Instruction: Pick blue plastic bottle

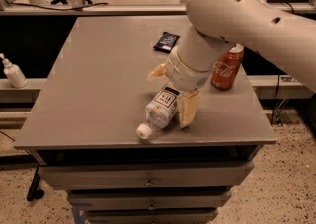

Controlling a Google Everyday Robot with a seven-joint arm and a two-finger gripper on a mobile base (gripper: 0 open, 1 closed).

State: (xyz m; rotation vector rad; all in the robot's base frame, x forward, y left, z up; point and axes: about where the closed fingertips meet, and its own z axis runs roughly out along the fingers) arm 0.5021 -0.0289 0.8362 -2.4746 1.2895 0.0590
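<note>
The blue plastic bottle [159,112] lies on its side near the front edge of the grey table [98,75], white cap toward the front left, its label with the dark-bordered square facing up. My gripper [173,91] is low over the bottle's far end and open. One tan finger [158,72] shows on the far left side of the bottle, and the other finger [188,110] is down on its right side. The white arm hides the bottle's base.
A red Coca-Cola can [227,68] stands just right of the arm. A dark flat packet [166,41] lies behind the gripper. A white pump dispenser [14,73] stands on a ledge off the table's left. Drawers [148,178] sit under the tabletop.
</note>
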